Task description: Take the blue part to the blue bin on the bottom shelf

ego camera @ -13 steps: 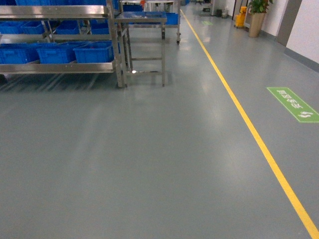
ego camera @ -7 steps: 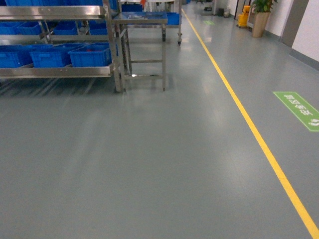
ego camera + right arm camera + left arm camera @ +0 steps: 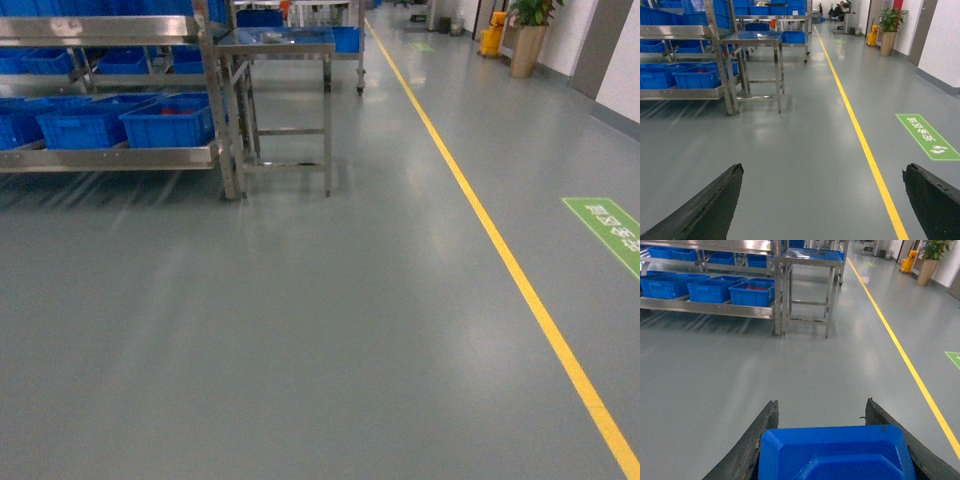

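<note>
A row of bins sits on the bottom shelf at far left, a small bench just right of the rack, a floor line running past on the right, a floor sign beyond it.

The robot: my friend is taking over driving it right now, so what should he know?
Left hand: shut on the blue part, held between both fingers.
Right hand: open, holding nothing.
The rack is ahead on the left across open floor; blue bins sit on its bottom shelf.
Done: the part is picked up.
Left: drive up to the rack and drop the part into a blue bin on the bottom shelf.
</note>
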